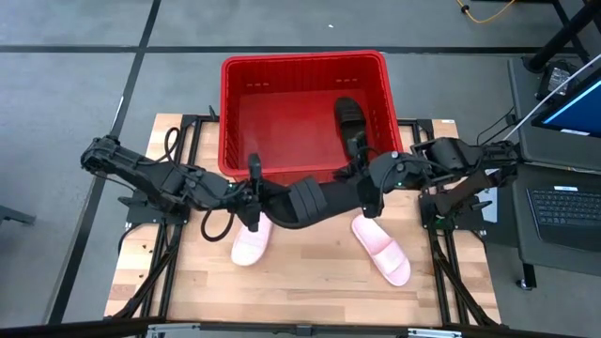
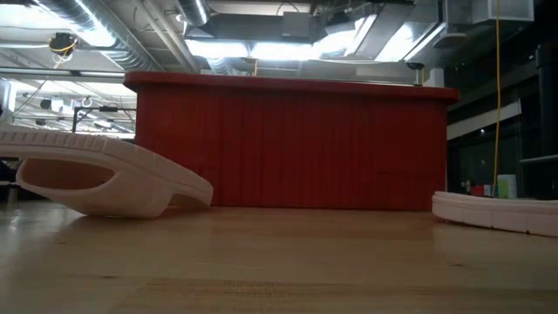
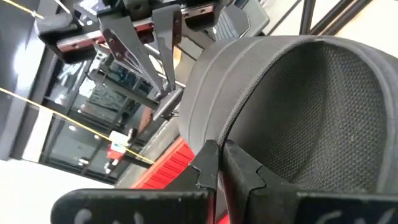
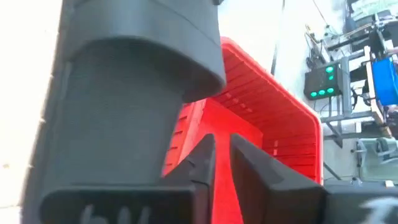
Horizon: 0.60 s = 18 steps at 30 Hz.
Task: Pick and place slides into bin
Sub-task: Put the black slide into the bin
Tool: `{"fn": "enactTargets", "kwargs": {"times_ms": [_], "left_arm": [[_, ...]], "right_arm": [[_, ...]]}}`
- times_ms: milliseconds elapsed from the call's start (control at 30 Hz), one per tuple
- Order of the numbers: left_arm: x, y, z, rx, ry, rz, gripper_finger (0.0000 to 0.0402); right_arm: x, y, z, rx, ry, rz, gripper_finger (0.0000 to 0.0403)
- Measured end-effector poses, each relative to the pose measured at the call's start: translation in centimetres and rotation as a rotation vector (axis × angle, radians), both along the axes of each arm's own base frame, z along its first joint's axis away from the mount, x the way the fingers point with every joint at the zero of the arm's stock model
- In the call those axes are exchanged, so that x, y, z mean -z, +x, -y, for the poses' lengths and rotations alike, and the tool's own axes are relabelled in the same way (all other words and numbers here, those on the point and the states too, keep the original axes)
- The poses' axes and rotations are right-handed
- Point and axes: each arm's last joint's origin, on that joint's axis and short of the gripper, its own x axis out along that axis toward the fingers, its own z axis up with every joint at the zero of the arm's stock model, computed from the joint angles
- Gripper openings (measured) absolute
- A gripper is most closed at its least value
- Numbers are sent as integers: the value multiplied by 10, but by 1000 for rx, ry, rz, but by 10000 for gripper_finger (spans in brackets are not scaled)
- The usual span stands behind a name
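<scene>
A black slide (image 1: 305, 202) hangs between my two grippers above the table, just in front of the red bin (image 1: 302, 68). My left gripper (image 1: 255, 199) is shut on its left end and my right gripper (image 1: 360, 188) is opening at its right end. A second black slide (image 1: 347, 122) lies inside the bin at the right. Two pale pink slides lie on the table, one (image 1: 252, 242) under the left arm and one (image 1: 380, 249) at the right. The low view shows the left pink slide (image 2: 105, 179) with one end raised, the other pink slide (image 2: 497, 211) and the bin (image 2: 288, 144), but no gripper. My left gripper pinches a thin edge of the black slide (image 3: 214, 144) between its two fingers, where the ribbed strap (image 3: 249, 68) meets the textured inner face. The fingers come level from the table's left. The slide is lifted clear of the table. My right gripper (image 4: 221, 155) comes from the table's right, fingers nearly together at the slide's other end (image 4: 124, 106). The right wrist view shows its fingers (image 3: 163, 56) meeting that end. Which part they have, I cannot tell. The slide is clear of the table.
The bin stands at the table's far edge, its near wall (image 1: 282, 174) right behind the held slide. Bare wooden table (image 1: 310, 282) lies along the near edge between and in front of the pink slides. A laptop (image 1: 563, 211) stands off the table at the right.
</scene>
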Motion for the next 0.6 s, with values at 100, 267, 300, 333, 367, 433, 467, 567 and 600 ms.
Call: {"fn": "enactTargets", "kwargs": {"times_ms": [100, 267, 300, 333, 367, 433, 467, 567, 600], "left_arm": [[1, 0, 0, 3, -16, -2, 3], [1, 0, 1, 28, -23, -5, 3], [1, 0, 1, 28, -23, -5, 3], [1, 0, 1, 28, -23, -5, 3], [1, 0, 1, 28, -22, -5, 3], [1, 0, 1, 29, -15, -7, 3], [1, 0, 1, 29, -15, -7, 3], [1, 0, 1, 29, -15, -7, 3], [1, 0, 1, 29, -15, -7, 3]], "right_arm": [[5, 2, -4, -38, -38, -17, 79], [6, 8, -6, -69, -62, 13, 116], [5, 9, -6, -74, -63, 23, 121], [4, 9, -6, -83, -55, 33, 124], [3, 10, -7, -98, -40, 43, 126], [2, 11, -8, -135, -14, 51, 126], [2, 11, -9, -150, -6, 50, 125], [4, 13, -10, -180, -10, 40, 120], [5, 14, -11, -182, -14, 34, 118]]}}
